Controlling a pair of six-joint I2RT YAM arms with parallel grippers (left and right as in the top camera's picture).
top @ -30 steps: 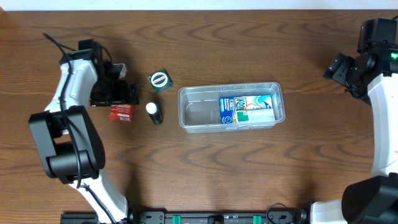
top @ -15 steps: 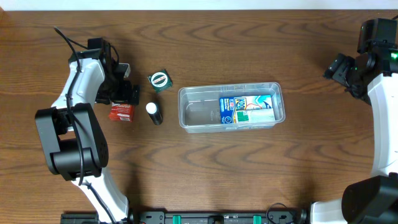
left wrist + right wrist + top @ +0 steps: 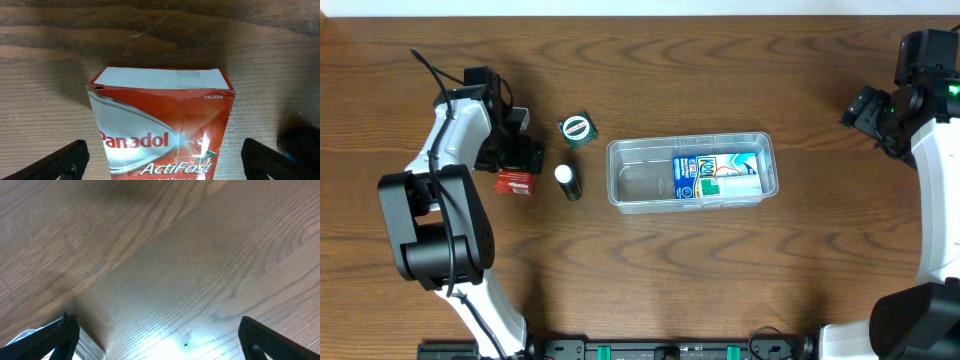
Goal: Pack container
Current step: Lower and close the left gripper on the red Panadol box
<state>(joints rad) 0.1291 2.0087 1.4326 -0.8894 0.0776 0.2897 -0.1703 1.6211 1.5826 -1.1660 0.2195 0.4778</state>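
Note:
The clear plastic container [image 3: 620, 190] sits at the table's middle with a blue and white box [image 3: 718, 176] in its right half. A red Panadol box [image 3: 516, 183] lies to its left and fills the left wrist view [image 3: 160, 120]. My left gripper [image 3: 517, 158] is open, directly over the red box, with one finger on each side of it [image 3: 160, 162] and not touching it. My right gripper [image 3: 868, 110] is open and empty far to the right, over bare wood [image 3: 160, 335]. A corner of the container shows in the right wrist view [image 3: 85, 347].
A small green box with a round label [image 3: 577, 129] lies between the left arm and the container. A small dark bottle with a white cap [image 3: 567, 182] stands next to the red box, left of the container.
My left gripper has come down a little toward the red box and still sits over it. The right arm and the other objects have not moved.

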